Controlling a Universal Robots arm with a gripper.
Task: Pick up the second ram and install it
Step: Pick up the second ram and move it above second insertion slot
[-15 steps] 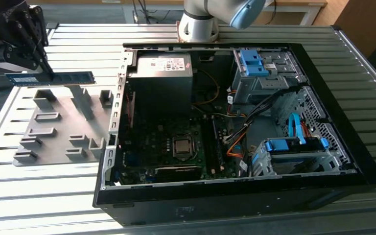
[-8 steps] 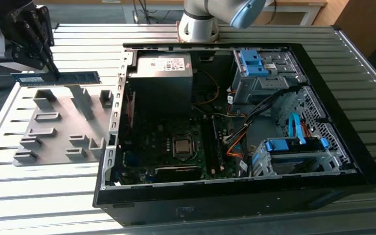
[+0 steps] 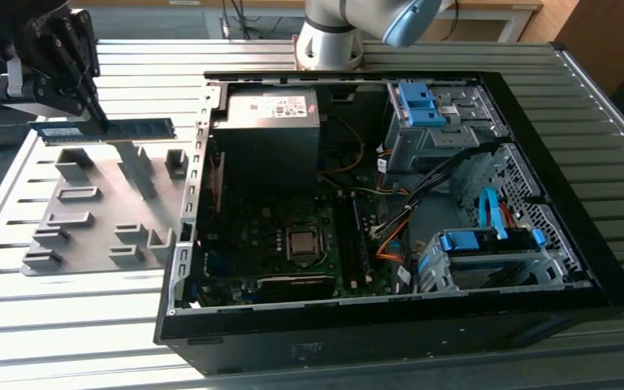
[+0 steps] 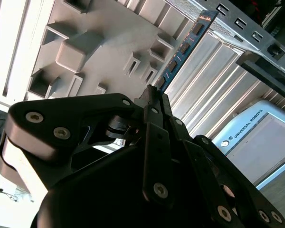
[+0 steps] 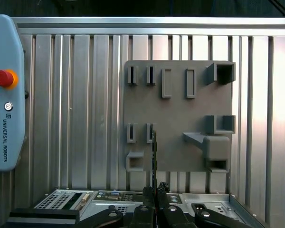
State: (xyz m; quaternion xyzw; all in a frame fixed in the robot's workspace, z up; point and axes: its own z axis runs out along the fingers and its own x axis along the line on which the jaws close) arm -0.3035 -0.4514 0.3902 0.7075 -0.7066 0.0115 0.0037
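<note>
The second ram [image 3: 139, 127] is a slim blue stick held level in the air above the far end of the grey slotted holder [image 3: 84, 213], at the exterior view's left. My gripper [image 3: 95, 122] is shut on it from above. In the second wrist view the ram [image 4: 183, 50] runs out from the closed fingertips [image 4: 154, 95], its black chips showing. In the first wrist view the ram [image 5: 154, 156] appears edge-on as a thin dark line over the holder [image 5: 180, 118], rising from the gripper [image 5: 155, 192]. The open computer case [image 3: 344, 325] with its motherboard [image 3: 290, 236] lies beside the holder.
Inside the case are a power supply [image 3: 269, 110], light-blue drive-bay clips [image 3: 421, 101] and loose cables [image 3: 399, 219]. A teach pendant [image 5: 4, 95] lies on the ribbed metal table [image 3: 74, 325] left of the holder in the first wrist view. The arm's base [image 3: 328, 45] stands behind the case.
</note>
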